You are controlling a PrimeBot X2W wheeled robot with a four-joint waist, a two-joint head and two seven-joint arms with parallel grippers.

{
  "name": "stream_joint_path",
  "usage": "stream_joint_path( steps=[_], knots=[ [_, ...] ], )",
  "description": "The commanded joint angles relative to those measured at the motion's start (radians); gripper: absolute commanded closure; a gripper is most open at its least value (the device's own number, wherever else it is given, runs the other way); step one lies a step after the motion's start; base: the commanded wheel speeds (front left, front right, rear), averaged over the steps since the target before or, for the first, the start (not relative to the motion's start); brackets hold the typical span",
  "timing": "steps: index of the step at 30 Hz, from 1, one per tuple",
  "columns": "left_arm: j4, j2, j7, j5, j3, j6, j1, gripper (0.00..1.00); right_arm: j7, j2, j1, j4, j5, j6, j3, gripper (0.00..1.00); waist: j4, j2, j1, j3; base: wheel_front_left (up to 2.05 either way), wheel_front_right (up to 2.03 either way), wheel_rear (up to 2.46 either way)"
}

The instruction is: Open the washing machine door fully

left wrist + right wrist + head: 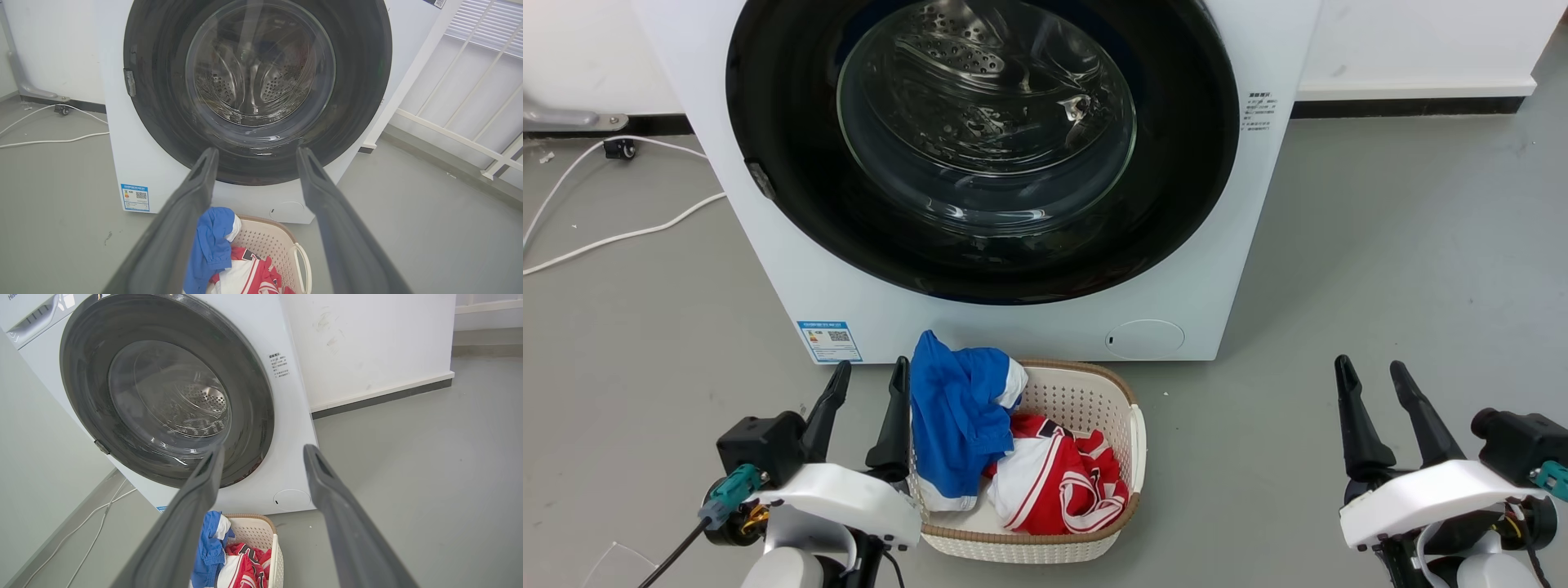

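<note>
Grey smooth floor, white wall with a dark skirting strip, loose white cable trailing off to the robot's left. White boxy washing machine stands square ahead. The washing machine door is shut flat against its front: a broad glossy black ring, nearly machine-wide, around a clear bulging glass bowl, with the perforated steel drum glinting behind it. Small grey metal tab sits on the door's rim at the robot's left, about mid-height; hinge or catch, I cannot tell. Blue label low left on the casing, round cover low right. Pale perforated plastic basket on the floor just before the machine, a soft blue garment slumped over its rim and a red-and-white garment crumpled inside. Left claw is released and empty, long dark fingers spread and pointing at the machine, its inner finger just beside the blue cloth. Right claw is likewise released, holding nothing, well apart to the right of the basket. The door lies ahead of and above both claws, beyond the basket. Left claw is the nearer to the tabbed edge, right claw to the plain edge. My guess: the door swings about an upright axis, so whichever rim frees decides the arm. Slick round surface offers little purchase except at the rim.
</note>
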Motion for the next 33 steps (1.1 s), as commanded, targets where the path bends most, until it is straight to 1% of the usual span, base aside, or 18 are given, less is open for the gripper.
stream_joint_path(
  steps=[1,21,33],
  knots=[
    [-0.004,0.009,-0.007,0.02,-0.003,0.004,-0.022,0.0,-0.004,0.0,-0.007,-0.014,-0.023,0.002,0.001,0.0,0.0,0.0,-0.0001,0.0,0.0,0.0,0.0],
    [0.039,0.016,-0.058,0.188,-0.043,0.035,-0.03,0.0,-0.02,0.002,-0.005,-0.018,-0.205,0.002,0.007,0.0,-0.004,0.0,-0.0001,0.002,0.0,0.0,0.0],
    [0.055,-0.001,-0.082,0.23,-0.025,0.013,-0.025,0.0,-0.04,0.002,0.0,-0.019,-0.248,0.002,0.005,0.0,-0.005,0.0,-0.0001,0.002,0.0,0.0,0.0]
  ],
)
